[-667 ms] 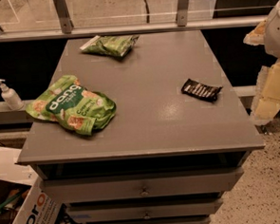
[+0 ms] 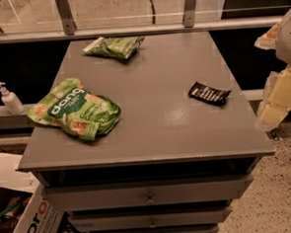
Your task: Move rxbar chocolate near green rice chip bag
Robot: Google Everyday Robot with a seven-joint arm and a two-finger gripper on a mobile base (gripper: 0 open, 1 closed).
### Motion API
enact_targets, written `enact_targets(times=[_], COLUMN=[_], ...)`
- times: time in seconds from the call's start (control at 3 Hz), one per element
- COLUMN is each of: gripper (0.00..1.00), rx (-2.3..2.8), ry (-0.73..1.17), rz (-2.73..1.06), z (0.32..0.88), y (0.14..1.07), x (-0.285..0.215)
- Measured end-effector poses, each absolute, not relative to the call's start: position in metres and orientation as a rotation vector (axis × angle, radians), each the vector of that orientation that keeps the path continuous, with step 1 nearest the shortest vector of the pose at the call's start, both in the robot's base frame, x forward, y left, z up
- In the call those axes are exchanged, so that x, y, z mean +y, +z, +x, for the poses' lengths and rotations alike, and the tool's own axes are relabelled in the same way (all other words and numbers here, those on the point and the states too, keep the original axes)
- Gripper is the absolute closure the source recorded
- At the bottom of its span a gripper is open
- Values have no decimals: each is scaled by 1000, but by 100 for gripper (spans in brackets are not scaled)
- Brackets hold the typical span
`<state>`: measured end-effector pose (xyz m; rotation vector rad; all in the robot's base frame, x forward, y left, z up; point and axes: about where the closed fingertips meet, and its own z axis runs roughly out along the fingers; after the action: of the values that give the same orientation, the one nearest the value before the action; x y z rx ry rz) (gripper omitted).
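Snacks are spread over a grey bench [image 2: 156, 137] with drawers below. The black chocolate bar [image 2: 209, 94] is laid flat toward the right side, slightly askew, white lettering up. The bright green rice chip bag [image 2: 75, 110], marked "dang", is laid near the left edge, well apart from the bar. A smaller, darker green bag [image 2: 113, 46] is seen at the far edge. The claw [image 2: 280, 96] is seen as a pale, blurred shape off the right side of the bench, apart from the bar; whether it is apart or together cannot be told. A pump bottle [image 2: 8, 99] is stood on a ledge to the left.
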<state>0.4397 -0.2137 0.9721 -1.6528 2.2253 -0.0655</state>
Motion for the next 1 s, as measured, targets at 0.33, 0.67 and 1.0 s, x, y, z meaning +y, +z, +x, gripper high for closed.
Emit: enact_targets(times=[0.33, 0.67, 1.0], gripper=[0, 0, 0], rx=[2196, 2137, 2053], ry=[62, 211, 335], rz=[-1531, -1460, -1426], z=[457, 487, 529], y=[955, 931, 911], x=[-216, -216, -217])
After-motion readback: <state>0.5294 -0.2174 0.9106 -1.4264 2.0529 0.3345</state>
